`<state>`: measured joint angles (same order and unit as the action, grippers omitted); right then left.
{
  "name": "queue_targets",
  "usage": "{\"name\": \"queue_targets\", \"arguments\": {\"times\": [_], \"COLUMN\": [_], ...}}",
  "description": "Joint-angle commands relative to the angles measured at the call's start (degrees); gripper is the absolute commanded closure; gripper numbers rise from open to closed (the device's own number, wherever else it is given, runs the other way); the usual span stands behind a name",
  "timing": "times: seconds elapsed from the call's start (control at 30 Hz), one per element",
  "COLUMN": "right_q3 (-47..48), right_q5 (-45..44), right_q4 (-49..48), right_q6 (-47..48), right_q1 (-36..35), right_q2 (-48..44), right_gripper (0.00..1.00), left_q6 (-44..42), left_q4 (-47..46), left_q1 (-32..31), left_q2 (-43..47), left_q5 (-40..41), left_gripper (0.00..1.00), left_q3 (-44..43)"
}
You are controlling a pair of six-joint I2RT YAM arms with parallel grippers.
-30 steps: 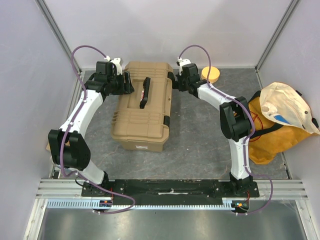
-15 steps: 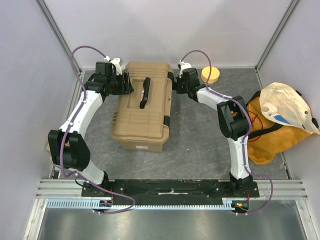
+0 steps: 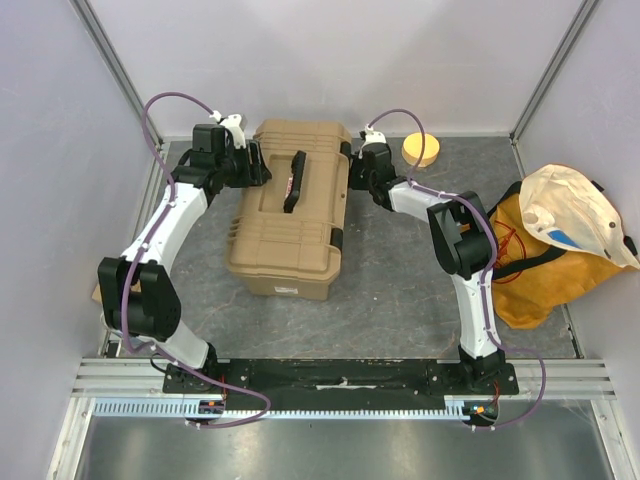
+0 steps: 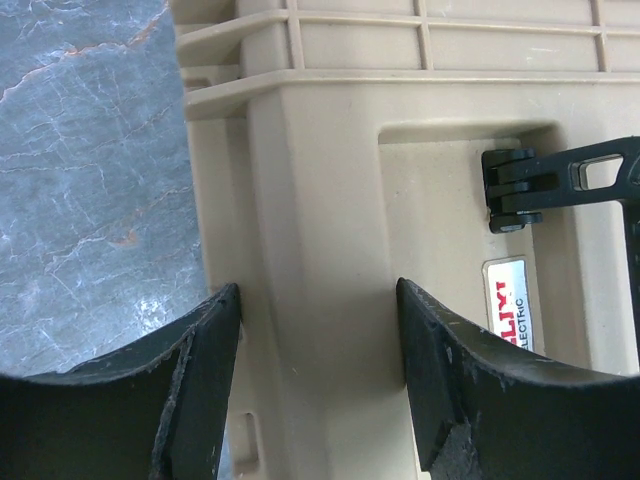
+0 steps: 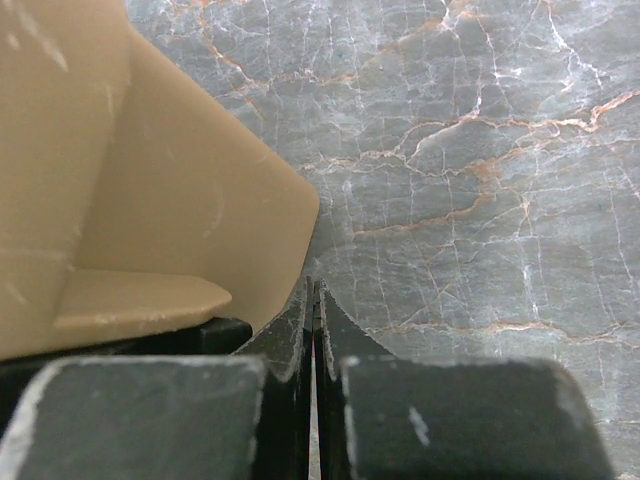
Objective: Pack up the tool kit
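Seen from above, the left gripper [image 3: 252, 166] sits at about 10 o'clock from the middle of the table [image 3: 390, 270], against the far left corner of the toolbox [image 3: 290, 220]. In the left wrist view its jaws stand wide apart, and its fingers [image 4: 200, 400] grip a ribbed tan edge of the toolbox [image 4: 330, 250] between them. A red and white label [image 4: 510, 312] shows at 3 o'clock in that view.

The toolbox lies on the table with its lid down, its long axis running from 6 to 12 o'clock with a slight tilt. Its black handle [image 3: 294, 183] lies flat along the lid, and a black latch [image 3: 336, 239] shows on the right side.

The right gripper [image 3: 358, 172] is at the far right corner of the toolbox, about 1 o'clock from the table's middle. In the right wrist view its fingers [image 5: 285, 360] are pressed together with nothing between them, and the tips are just beside the rounded tan corner [image 5: 150, 200], low over the grey marbled surface; contact cannot be told.

A yellow disc [image 3: 421, 149] lies beyond that gripper at 1 o'clock, near the back wall; an orange-yellow bag [image 3: 560, 250] slumps at 3 o'clock, well apart from the toolbox.
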<state>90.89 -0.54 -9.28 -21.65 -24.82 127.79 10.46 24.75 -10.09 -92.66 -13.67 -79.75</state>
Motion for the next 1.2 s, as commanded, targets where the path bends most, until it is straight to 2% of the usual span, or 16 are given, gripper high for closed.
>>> {"name": "queue_targets", "arguments": {"times": [0.0,0.17,0.37,0.5,0.63,0.73,0.87,0.97,1.17], "right_q3": [-1.9,-1.5,-0.2,0.0,-0.9,-2.2,-6.6,-10.5,-16.1], "right_q5": [3.8,4.7,13.8,12.5,3.1,-9.9,-18.8,-19.7,-14.5], "right_q4": [-4.9,-1.7,-3.5,-1.9,5.7,13.4,19.1,20.9,25.4], "right_q6": [-2.2,-3.7,-5.6,-6.0,-5.5,-5.9,-6.7,-4.6,-0.2], "right_q1": [-3.6,0.4,5.5,7.0,7.7,8.0,9.2,9.3,9.3], "right_q2": [-3.5,-5.8,-4.8,-5.9,-10.8,-15.4,-22.6,-29.3,-46.2], "right_gripper": [1.00,0.96,0.90,0.89,0.84,0.71,0.53,0.44,0.23], "left_q6": [9.1,14.3,21.6,22.8,22.7,22.9,22.1,20.0,14.5], "left_q4": [1.8,-2.1,-5.1,-3.8,0.9,4.2,6.7,8.5,13.4], "left_q1": [-7.0,-7.1,-7.0,-6.8,-6.4,-6.1,-5.8,-5.8,-5.8], "left_q2": [-6.9,-7.7,-10.7,-9.8,-6.3,-2.4,5.2,11.5,26.8], "left_q5": [-19.4,-20.1,-21.3,-15.4,-2.9,7.1,17.1,20.2,22.1], "left_gripper": [0.34,0.34,0.34,0.33,0.31,0.27,0.21,0.12,0.10], "left_q3": [4.4,4.3,2.8,2.0,1.6,1.9,2.8,3.0,5.6]}}
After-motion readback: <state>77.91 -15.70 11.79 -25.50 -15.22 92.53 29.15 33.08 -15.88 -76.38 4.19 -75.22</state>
